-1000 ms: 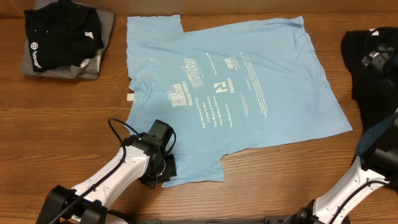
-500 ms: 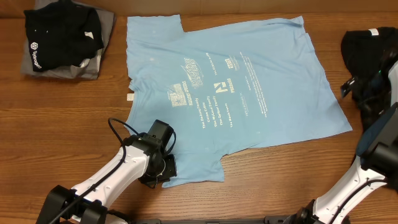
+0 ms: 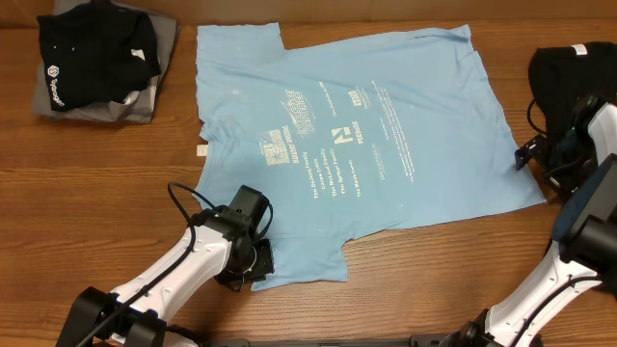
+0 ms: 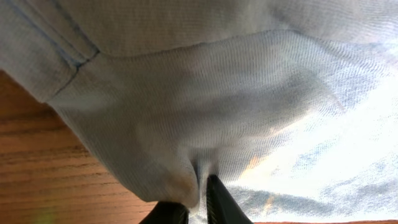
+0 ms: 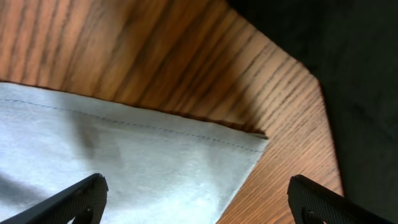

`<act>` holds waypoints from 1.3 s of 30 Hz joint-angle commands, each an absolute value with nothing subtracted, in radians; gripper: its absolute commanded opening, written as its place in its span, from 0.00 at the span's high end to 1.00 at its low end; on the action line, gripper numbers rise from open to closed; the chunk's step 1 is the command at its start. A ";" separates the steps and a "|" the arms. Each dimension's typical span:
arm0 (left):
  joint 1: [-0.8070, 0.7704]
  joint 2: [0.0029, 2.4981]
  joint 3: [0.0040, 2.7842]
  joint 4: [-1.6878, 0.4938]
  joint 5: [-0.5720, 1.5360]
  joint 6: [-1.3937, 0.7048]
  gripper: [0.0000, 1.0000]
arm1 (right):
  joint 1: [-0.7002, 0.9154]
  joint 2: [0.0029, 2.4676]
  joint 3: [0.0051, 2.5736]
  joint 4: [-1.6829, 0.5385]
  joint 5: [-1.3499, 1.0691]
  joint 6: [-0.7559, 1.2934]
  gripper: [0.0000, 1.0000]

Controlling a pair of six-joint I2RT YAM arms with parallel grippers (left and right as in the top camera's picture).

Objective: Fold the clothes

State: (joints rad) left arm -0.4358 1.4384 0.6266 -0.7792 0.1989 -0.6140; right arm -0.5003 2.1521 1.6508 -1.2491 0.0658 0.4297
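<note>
The light blue T-shirt [image 3: 366, 135] lies spread flat on the wooden table with white printed text in its middle. My left gripper [image 3: 253, 262] is slightly open at the shirt's near-left sleeve edge; in the left wrist view the blue fabric [image 4: 186, 112] lies between the fingers [image 4: 198, 208]. My right gripper [image 3: 536, 159] is open above the shirt's right hem corner [image 5: 249, 146], its fingers wide apart [image 5: 199, 205] and holding nothing. A dark T-shirt [image 3: 564, 82] lies at the right edge.
A folded stack of black and grey shirts [image 3: 96, 63] sits at the back left. A small white tag [image 3: 202, 150] sticks out at the blue shirt's collar. Bare wood [image 3: 96, 193] lies to the left.
My right gripper has come down and left from over the dark shirt to the blue shirt's right hem corner. The left arm and the shirt have not moved.
</note>
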 commanded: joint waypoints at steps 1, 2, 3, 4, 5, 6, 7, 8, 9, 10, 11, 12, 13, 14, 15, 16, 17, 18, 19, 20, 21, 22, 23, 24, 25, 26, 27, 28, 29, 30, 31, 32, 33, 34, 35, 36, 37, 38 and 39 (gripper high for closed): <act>-0.430 1.439 0.617 -0.777 0.204 -0.606 0.85 | -0.527 2.155 1.645 -1.254 0.088 0.450 0.03; -0.430 1.439 0.617 -0.777 0.204 -0.606 0.85 | -0.532 2.155 1.641 -1.254 0.088 0.450 0.03; -0.430 1.439 0.617 -0.777 0.204 -0.606 0.85 | -0.537 2.155 1.636 -1.253 0.088 0.450 0.03; -0.430 1.439 0.617 -0.777 0.204 -0.606 0.85 | -0.542 2.155 1.629 -1.245 0.088 0.449 0.03; -0.430 1.439 0.617 -0.777 0.204 -0.606 0.85 | -0.546 2.155 1.621 -1.234 0.088 0.449 0.03; -0.430 1.439 0.617 -0.777 0.204 -0.606 0.85 | -0.551 2.155 1.608 -1.219 0.088 0.449 0.03; -0.430 1.439 0.617 -0.777 0.204 -0.606 0.89 | -0.555 2.155 1.592 -1.205 0.088 0.449 0.04; -0.430 1.439 0.617 -0.777 0.204 -0.606 0.90 | -0.558 2.155 1.576 -1.190 0.087 0.449 0.04; -0.430 1.439 0.617 -0.777 0.204 -0.606 0.90 | -0.561 2.155 1.563 -1.180 0.083 0.449 0.05; -0.430 1.439 0.617 -0.777 0.204 -0.606 0.91 | -0.562 2.155 1.550 -1.169 0.074 0.448 0.05; -0.430 1.439 0.617 -0.778 0.204 -0.606 0.91 | -0.562 2.155 1.533 -1.150 0.054 0.443 0.07; -0.430 1.439 0.617 -0.777 0.204 -0.606 0.91 | -0.562 2.155 1.524 -1.138 0.039 0.438 0.07; -0.430 1.439 0.617 -0.777 0.204 -0.606 0.91 | -0.562 2.155 1.515 -1.126 0.025 0.438 0.08; -0.430 1.439 0.617 -0.777 0.204 -0.606 0.91 | -0.562 2.155 1.505 -1.111 0.019 0.438 0.08; -0.430 1.439 0.617 -0.777 0.204 -0.606 0.91 | -0.562 2.155 1.499 -1.103 0.012 0.438 0.09; -0.430 1.439 0.617 -0.777 0.204 -0.606 0.91 | -0.562 2.155 1.494 -1.096 0.009 0.438 0.11; -0.430 1.439 0.617 -0.778 0.204 -0.606 0.91 | -0.561 2.155 1.489 -1.089 0.007 0.438 0.14; -0.430 1.439 0.617 -0.778 0.205 -0.606 0.91 | -0.561 2.155 1.484 -1.084 0.006 0.438 0.16; -0.430 1.439 0.617 -0.777 0.207 -0.606 0.92 | -0.562 2.155 1.482 -1.082 0.006 0.438 0.20; -0.430 1.439 0.617 -0.777 0.208 -0.606 0.92 | -0.561 2.155 1.480 -1.081 0.006 0.438 0.25; -0.430 1.439 0.617 -0.777 0.208 -0.606 0.92 | -0.562 2.155 1.479 -1.081 0.006 0.438 0.30; -0.430 1.439 0.617 -0.777 0.208 -0.606 0.93 | -0.562 2.155 1.479 -1.081 0.006 0.438 0.35; -0.430 1.439 0.617 -0.777 0.208 -0.606 0.93 | -0.562 2.155 1.479 -1.079 0.006 0.438 0.43; -0.430 1.439 0.617 -0.777 0.208 -0.606 0.94 | -0.562 2.155 1.479 -1.078 0.006 0.439 0.46; -0.430 1.439 0.617 -0.778 0.208 -0.606 0.94 | -0.562 2.155 1.479 -1.078 0.006 0.439 0.50; -0.430 1.439 0.617 -0.778 0.208 -0.606 0.95 | -0.562 2.155 1.479 -1.079 0.006 0.439 0.53; -0.430 1.439 0.617 -0.778 0.208 -0.606 0.96 | -0.562 2.155 1.479 -1.081 0.006 0.439 0.56; -0.430 1.439 0.617 -0.778 0.208 -0.606 0.96 | -0.562 2.155 1.479 -1.082 0.006 0.439 0.59; -0.430 1.439 0.617 -0.778 0.208 -0.606 0.96 | -0.562 2.155 1.479 -1.083 0.006 0.439 0.64; -0.430 1.439 0.620 -0.783 0.208 -0.606 0.96 | -0.562 2.155 1.480 -1.083 0.006 0.439 0.68; -0.430 1.439 0.626 -0.788 0.209 -0.606 0.96 | -0.563 2.154 1.481 -1.084 0.006 0.439 0.72; -0.430 1.439 0.636 -0.795 0.211 -0.605 0.96 | -0.564 2.154 1.484 -1.086 0.006 0.439 0.74; -0.430 1.438 0.652 -0.809 0.211 -0.605 0.96 | -0.565 2.153 1.488 -1.090 0.006 0.440 0.75; -0.430 1.438 0.670 -0.826 0.210 -0.603 0.96 | -0.566 2.150 1.491 -1.093 0.006 0.440 0.76; -0.430 1.438 0.690 -0.842 0.210 -0.595 0.96 | -0.566 2.147 1.494 -1.096 0.007 0.442 0.76; -0.431 1.438 0.719 -0.869 0.210 -0.580 0.96 | -0.566 2.141 1.500 -1.103 0.006 0.442 0.76; -0.433 1.438 0.742 -0.893 0.208 -0.571 0.96 | -0.566 2.136 1.506 -1.110 0.006 0.442 0.76; -0.433 1.438 0.770 -0.924 0.204 -0.562 0.96 | -0.566 2.130 1.513 -1.119 0.006 0.442 0.78; -0.433 1.438 0.793 -0.949 0.199 -0.556 0.96 | -0.566 2.123 1.522 -1.129 0.007 0.442 0.81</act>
